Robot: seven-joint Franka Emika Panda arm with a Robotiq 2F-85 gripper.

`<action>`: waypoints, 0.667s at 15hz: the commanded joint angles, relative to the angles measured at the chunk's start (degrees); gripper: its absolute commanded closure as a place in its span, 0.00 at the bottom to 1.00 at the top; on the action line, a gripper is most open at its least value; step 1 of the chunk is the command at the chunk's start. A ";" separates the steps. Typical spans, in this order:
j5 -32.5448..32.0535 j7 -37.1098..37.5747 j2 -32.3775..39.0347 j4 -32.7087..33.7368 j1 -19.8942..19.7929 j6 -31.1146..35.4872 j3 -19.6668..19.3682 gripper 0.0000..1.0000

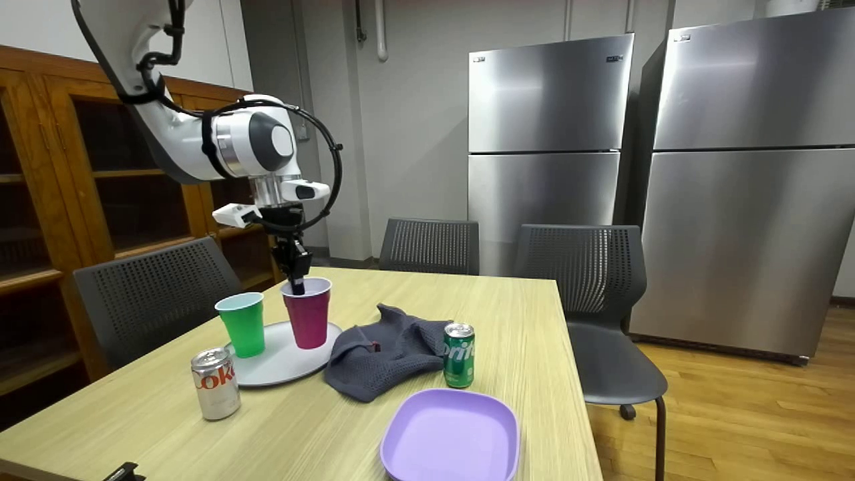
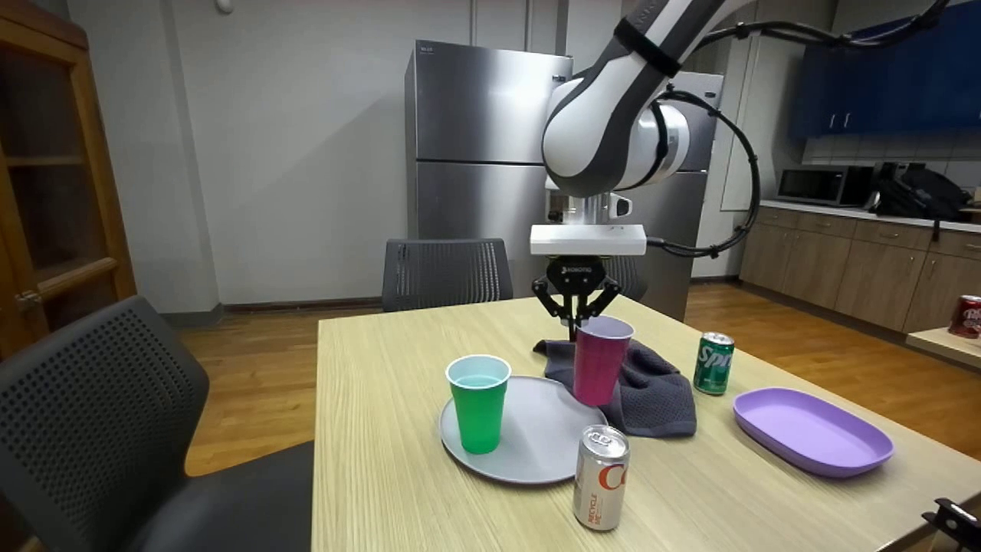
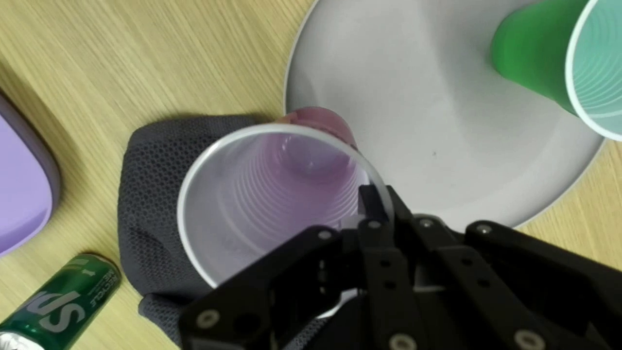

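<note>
My gripper (image 3: pixel 381 201) is shut on the rim of a magenta cup (image 3: pixel 291 194) with a pale inside, one finger inside the wall and one outside. The gripper (image 1: pixel 298 284) and magenta cup (image 1: pixel 308 324) also show in an exterior view. The cup tilts slightly, its base at the edge of a round grey plate (image 2: pixel 536 437). I cannot tell whether the base touches the plate. A green cup (image 2: pixel 480 414) stands upright on the plate, beside the magenta one. A dark grey cloth (image 1: pixel 387 354) lies crumpled next to the plate, partly behind the magenta cup in an exterior view (image 2: pixel 651 402).
A silver Coke can (image 2: pixel 602 487) stands near the plate. A green Sprite can (image 1: pixel 459 357) stands beside the cloth. A purple tray (image 1: pixel 451 434) lies near the table's (image 1: pixel 320 441) edge. Grey chairs (image 1: pixel 431 247) stand around the table. Two steel refrigerators (image 1: pixel 548 133) stand behind.
</note>
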 commanded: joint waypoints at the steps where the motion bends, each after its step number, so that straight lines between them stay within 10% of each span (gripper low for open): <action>1: -0.79 3.75 4.80 7.55 1.44 -5.35 -0.11 0.99; 10: -0.83 9.52 9.48 13.94 3.49 -7.30 -0.78 0.99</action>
